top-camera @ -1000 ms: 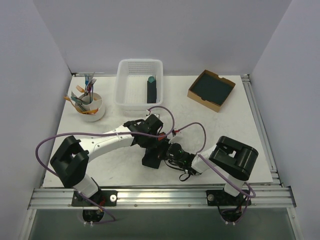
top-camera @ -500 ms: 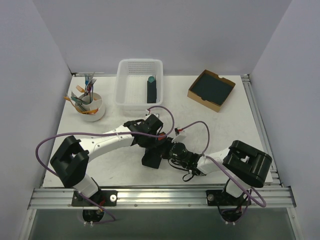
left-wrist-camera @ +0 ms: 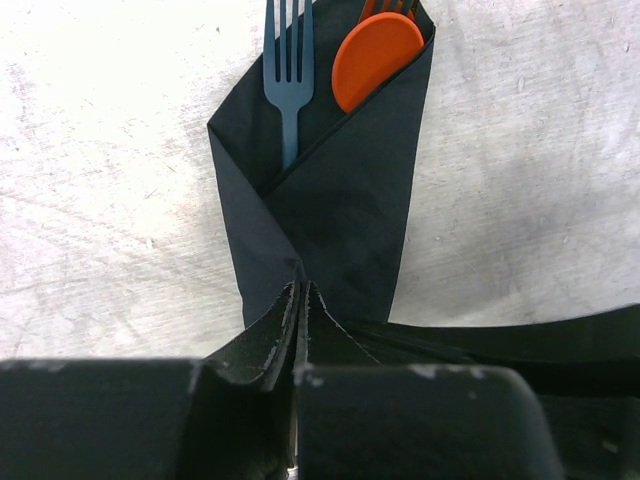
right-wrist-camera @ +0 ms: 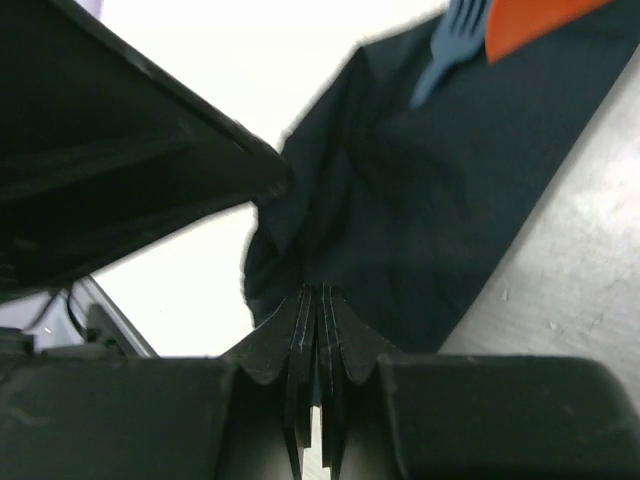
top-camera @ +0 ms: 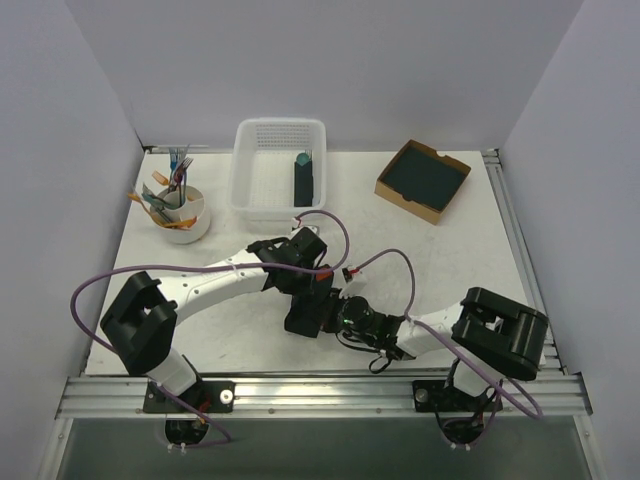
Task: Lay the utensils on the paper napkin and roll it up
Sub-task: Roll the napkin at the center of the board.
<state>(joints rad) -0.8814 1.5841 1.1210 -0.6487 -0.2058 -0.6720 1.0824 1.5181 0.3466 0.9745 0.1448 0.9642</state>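
The left arm [top-camera: 215, 280] stretches from its base at 7 o'clock low across the table [top-camera: 480, 250] toward the centre, wrist tipped down. The left gripper [left-wrist-camera: 300, 295] has its fingers pressed together, pinching the near corner of the thin, near-black paper napkin [left-wrist-camera: 345, 200]. The right arm [top-camera: 440, 325] lies folded low from its base at 5 o'clock and reaches in sideways. The right gripper [right-wrist-camera: 315, 300] is also shut, but empty, just over the same napkin.

The napkin lies on the matte, scuffed white tabletop just toward 6 o'clock of centre. It is folded into a narrow pocket with crisp diagonal creases. From its open end, at 12 o'clock in the left wrist view, show a smooth orange plastic spoon [left-wrist-camera: 375, 55] bowl, the tines of an orange plastic fork [left-wrist-camera: 385, 8] behind it, and a slim blue plastic fork [left-wrist-camera: 288, 70] just beside them.

Farther back stand a white perforated plastic basket [top-camera: 250, 190] at 12 o'clock holding a dark roll with a teal tip [top-camera: 303, 175], a brown cardboard box [top-camera: 392, 190] of dark sheets at 2 o'clock, and a round white cup [top-camera: 190, 230] of mixed cutlery at 10 o'clock.
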